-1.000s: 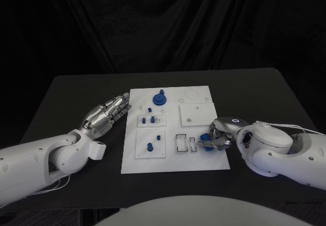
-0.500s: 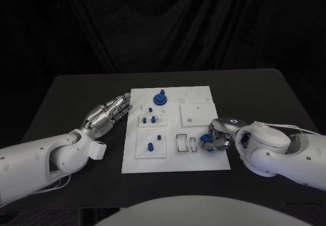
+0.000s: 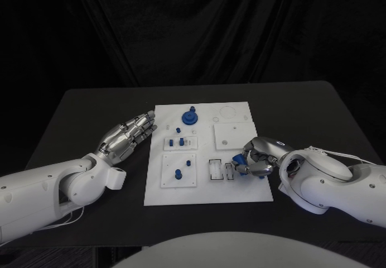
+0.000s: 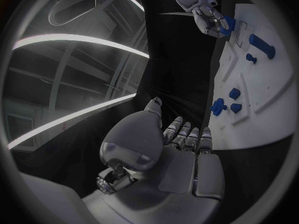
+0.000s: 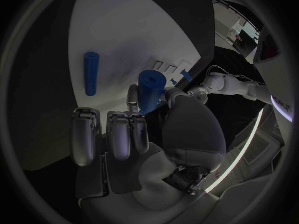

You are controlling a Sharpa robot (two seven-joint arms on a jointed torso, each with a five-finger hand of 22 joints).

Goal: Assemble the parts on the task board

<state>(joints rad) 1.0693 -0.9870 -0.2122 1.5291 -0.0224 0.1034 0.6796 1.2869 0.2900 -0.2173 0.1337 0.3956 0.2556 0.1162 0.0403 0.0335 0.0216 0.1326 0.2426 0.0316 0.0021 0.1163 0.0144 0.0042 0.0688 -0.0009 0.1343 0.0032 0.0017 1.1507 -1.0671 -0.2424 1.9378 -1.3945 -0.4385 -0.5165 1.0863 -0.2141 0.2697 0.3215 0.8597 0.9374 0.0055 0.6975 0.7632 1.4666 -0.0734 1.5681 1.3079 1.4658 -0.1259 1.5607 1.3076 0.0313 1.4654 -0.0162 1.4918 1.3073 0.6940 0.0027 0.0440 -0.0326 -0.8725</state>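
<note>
The right hand (image 3: 256,162) pinches a blue cylinder (image 5: 150,90) between thumb and fingers, over the near right part of the task board (image 3: 241,192), beside the small slots. The step appears to be carrying this part to its seat; next it must be lined up and lowered straight. The left hand (image 3: 125,137) hovers open, fingers together, just beside the board's left edge.

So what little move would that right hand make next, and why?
Probably carry the blue cylinder toward a free slot on the task board and lower it. The right hand already holds it in its fingers above the board, while the left hand hovers at the board's edge.
</note>
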